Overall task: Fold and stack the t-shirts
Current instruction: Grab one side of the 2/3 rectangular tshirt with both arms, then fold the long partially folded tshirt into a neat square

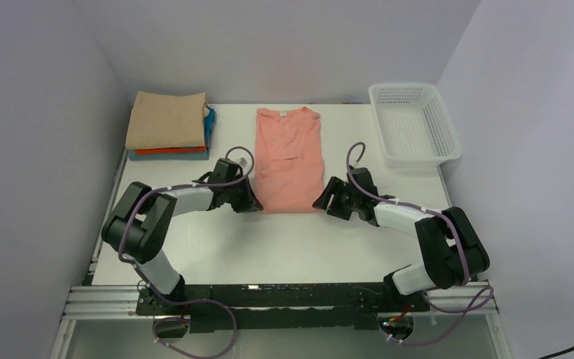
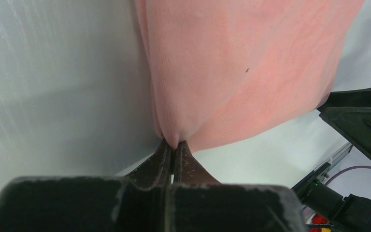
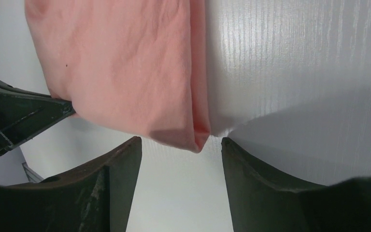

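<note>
The salmon-pink t-shirt (image 1: 289, 157) lies in the middle of the table as a long strip, sides folded in, its white neck label at the far end. My left gripper (image 1: 255, 205) is shut on the shirt's near left corner (image 2: 174, 137). My right gripper (image 1: 318, 202) is open at the near right corner (image 3: 193, 137), which lies just beyond and between the fingertips, untouched. A stack of folded t-shirts (image 1: 168, 123), tan on top with orange-red and blue beneath, sits at the far left.
A white plastic mesh basket (image 1: 414, 123) stands at the far right corner. White walls close the table on three sides. Bare tabletop (image 1: 284, 247) lies between the shirt and the arm bases.
</note>
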Motion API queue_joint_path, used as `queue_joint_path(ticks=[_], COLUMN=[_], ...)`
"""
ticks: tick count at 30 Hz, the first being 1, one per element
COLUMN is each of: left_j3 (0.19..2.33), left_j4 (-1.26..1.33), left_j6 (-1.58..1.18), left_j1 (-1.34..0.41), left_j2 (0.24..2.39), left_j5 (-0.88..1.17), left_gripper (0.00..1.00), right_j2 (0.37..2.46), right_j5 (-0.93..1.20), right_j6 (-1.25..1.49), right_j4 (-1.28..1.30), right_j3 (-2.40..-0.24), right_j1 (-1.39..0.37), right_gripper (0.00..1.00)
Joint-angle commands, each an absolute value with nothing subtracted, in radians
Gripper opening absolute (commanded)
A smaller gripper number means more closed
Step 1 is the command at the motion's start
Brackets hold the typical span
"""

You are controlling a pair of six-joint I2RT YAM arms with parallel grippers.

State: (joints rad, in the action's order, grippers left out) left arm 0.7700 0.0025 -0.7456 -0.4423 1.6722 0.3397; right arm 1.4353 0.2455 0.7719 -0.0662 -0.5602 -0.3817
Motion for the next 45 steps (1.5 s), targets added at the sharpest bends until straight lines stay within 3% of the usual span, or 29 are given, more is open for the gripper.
queue_joint_path(ticks=[1,8,10,12,13,30,41,45], left_j3=[0.779,0.774,0.767,0.754,0.747,0.617,0.571,0.611], left_j4=[-0.037,-0.035,-0.026,-0.031,-0.037,-0.133,-0.422,-0.453], left_j6=[-0.737,-0.741,-0.74,-0.735,-0.729,-0.693,-0.674,-0.691], left_j1=[-0.448,-0.449,-0.449,-0.45,-0.451,-0.514,-0.568,-0.572], left_j2=[1.701,1.71,1.703,1.688,1.676,1.402,1.034,0.934], left_j5=[0.282,0.288,0.296,0.294,0.292,0.362,0.481,0.474], left_gripper=[0.0,0.0,0.0,0.0,0.0,0.0,0.0,0.0], right_j2=[1.467,1.486,1.487,1.475,1.465,1.218,0.814,0.726], right_j5=[0.258,0.267,0.266,0.262,0.264,0.328,0.488,0.435], right_j6=[0.784,0.803,0.811,0.812,0.806,0.642,0.642,0.675], right_j4=[-0.091,-0.105,-0.121,-0.129,-0.125,0.029,0.171,0.142], right_j3=[-0.567,-0.533,-0.521,-0.511,-0.509,-0.489,-0.423,-0.43], right_j1=[-0.387,-0.411,-0.413,-0.414,-0.413,-0.548,-0.633,-0.643], right_gripper=[0.6,0.35,0.22,0.02,0.0,0.0,0.0,0.0])
